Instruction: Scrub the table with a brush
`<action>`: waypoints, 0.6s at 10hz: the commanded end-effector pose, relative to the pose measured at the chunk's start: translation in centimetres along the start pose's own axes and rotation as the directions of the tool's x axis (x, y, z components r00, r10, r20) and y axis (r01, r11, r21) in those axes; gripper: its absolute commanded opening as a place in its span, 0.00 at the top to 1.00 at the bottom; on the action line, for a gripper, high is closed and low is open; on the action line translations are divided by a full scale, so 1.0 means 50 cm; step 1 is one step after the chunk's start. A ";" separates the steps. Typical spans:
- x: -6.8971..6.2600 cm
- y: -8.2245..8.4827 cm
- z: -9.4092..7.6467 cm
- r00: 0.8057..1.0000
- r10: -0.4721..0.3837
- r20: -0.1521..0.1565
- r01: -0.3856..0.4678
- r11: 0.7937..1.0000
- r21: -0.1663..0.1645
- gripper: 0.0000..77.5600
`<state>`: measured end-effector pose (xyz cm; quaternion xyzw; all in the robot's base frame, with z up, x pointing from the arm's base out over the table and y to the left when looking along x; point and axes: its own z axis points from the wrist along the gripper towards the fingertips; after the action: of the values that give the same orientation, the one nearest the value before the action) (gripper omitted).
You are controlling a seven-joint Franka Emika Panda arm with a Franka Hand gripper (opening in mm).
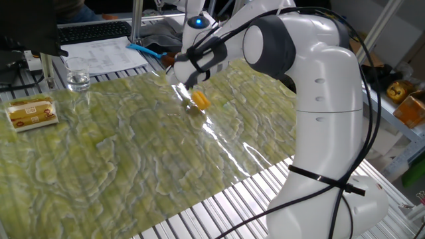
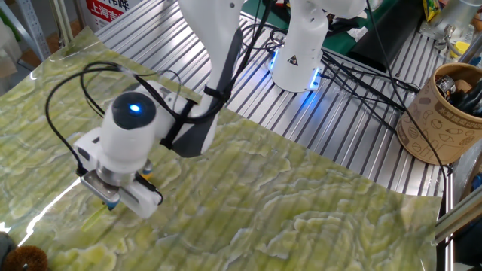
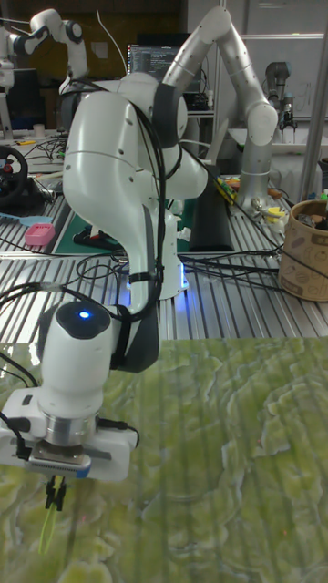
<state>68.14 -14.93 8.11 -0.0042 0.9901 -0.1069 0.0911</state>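
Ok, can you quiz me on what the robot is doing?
1. True or false: the gripper holds the brush.
2. Which is nearest the glass? A packet, B brush, C tub.
3. Fill in: the brush's head is coloured ___.

Key: 1 true; 2 A; 3 orange.

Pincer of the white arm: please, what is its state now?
Pincer: closed on the thin pale yellow-green handle of the small orange-bristled brush.
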 end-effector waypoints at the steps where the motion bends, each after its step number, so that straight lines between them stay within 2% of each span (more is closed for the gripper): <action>1: 0.005 0.040 0.027 0.996 0.082 0.038 -0.082 0.997 -0.001 0.98; 2: 0.005 0.043 0.026 0.995 0.090 0.036 -0.090 0.996 -0.003 0.98; 3: 0.009 0.072 0.016 0.990 0.137 0.024 -0.137 0.991 -0.009 0.98; 4: 0.014 0.106 0.009 0.983 0.184 0.024 -0.183 0.983 -0.017 0.98; 5: 0.016 0.117 0.008 0.980 0.196 0.025 -0.196 0.980 -0.018 0.98; 6: 0.024 0.152 0.007 0.970 0.242 0.026 -0.241 0.970 -0.025 0.98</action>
<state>67.64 -10.12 6.24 0.0762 0.9864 -0.0951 0.1103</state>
